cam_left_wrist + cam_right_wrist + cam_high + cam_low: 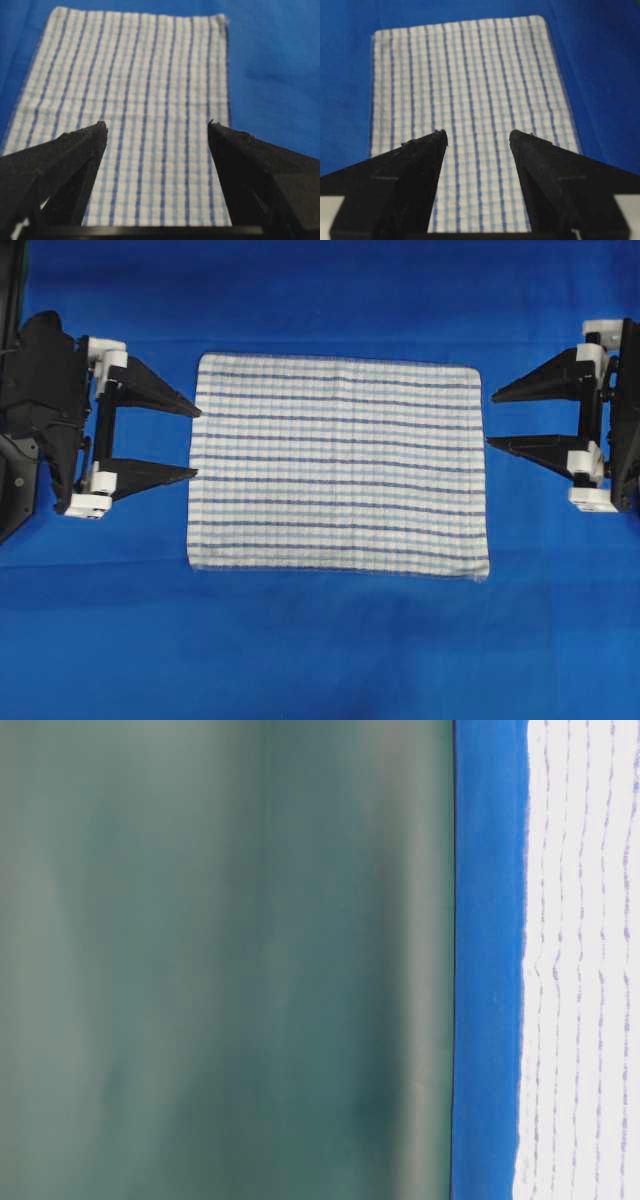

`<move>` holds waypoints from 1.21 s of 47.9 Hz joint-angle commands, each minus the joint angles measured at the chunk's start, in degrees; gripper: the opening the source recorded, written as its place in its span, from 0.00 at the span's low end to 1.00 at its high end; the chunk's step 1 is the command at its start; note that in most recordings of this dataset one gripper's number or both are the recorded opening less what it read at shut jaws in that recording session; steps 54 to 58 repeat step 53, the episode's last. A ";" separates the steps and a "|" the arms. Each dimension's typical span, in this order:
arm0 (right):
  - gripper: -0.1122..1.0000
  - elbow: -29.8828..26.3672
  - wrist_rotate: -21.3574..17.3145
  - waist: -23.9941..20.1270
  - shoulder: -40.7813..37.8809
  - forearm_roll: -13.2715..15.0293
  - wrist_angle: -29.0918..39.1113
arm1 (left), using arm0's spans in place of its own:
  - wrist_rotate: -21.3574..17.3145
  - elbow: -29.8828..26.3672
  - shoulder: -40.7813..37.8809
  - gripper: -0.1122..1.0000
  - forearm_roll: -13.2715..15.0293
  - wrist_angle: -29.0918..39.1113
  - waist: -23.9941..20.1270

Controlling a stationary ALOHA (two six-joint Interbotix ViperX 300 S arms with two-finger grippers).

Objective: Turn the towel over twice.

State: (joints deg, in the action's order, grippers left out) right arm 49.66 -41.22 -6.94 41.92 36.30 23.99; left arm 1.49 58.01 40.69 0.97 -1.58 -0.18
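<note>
Towel (338, 465) is lying flat mid-surface (320, 660), nothing gripped. Left claw (196, 443) and right claw (489, 418) are sitting wide at its opposite short edges, both empty. Flips done aren't readable from here; both faces would look alike. Table-level view is catching just a sharp strip of the towel.

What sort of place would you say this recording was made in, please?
Probably a robot lab workbench rather than a home: a plain blue cloth covers the whole table, a single striped towel lies flat on it, and an open left end effector and right end effector face it from opposite sides.
</note>
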 commanded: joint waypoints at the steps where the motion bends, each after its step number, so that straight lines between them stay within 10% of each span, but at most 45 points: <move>1: 0.64 -0.18 0.09 0.00 1.58 0.88 0.62 | 0.18 -0.18 1.93 0.77 0.09 0.26 -0.53; 37: 0.63 16.79 -1.23 3.43 27.60 1.93 1.05 | -3.25 15.56 30.85 0.76 0.09 4.57 -4.31; 58: 0.63 24.43 -3.69 6.86 31.20 1.85 -5.01 | -2.72 20.39 35.24 0.76 0.09 5.62 -4.31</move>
